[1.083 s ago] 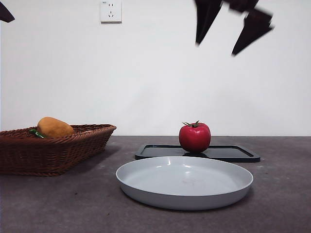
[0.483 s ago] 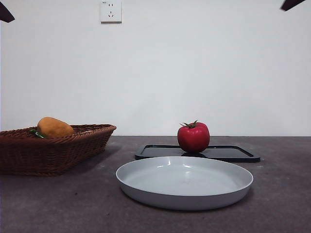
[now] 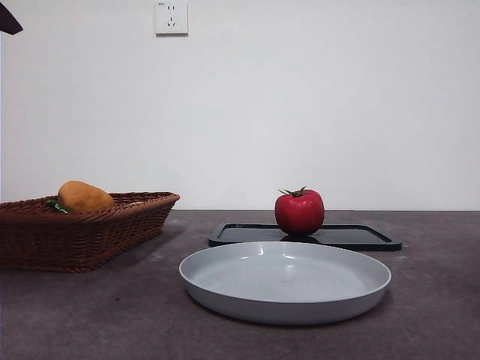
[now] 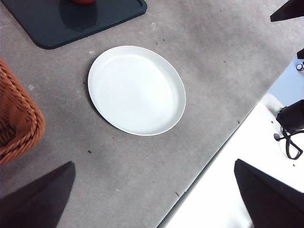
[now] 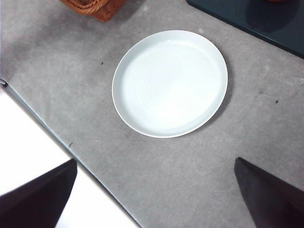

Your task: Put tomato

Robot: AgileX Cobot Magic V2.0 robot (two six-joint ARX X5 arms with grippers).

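Note:
The red tomato (image 3: 300,212) with a green stem stands upright on the black tray (image 3: 352,237), behind the grey plate (image 3: 285,281). No gripper touches it. My left gripper (image 4: 153,164) is open and empty, high above the table near the plate (image 4: 137,90); only a red sliver of the tomato (image 4: 84,1) shows in that view. My right gripper (image 5: 155,161) is open and empty, high above the plate (image 5: 170,83) and away from the tray (image 5: 256,19). A black arm tip (image 3: 7,19) shows at the front view's top left corner.
A brown wicker basket (image 3: 90,229) stands at the left with an orange-yellow oblong fruit (image 3: 85,196) in it. The basket also shows in the left wrist view (image 4: 14,114) and the right wrist view (image 5: 92,7). A white wall with a socket (image 3: 171,16) stands behind the table.
A gripper that hung open above the tomato at the top right has gone up and right, out of the front view. The tomato stays on the tray, barely shifted.

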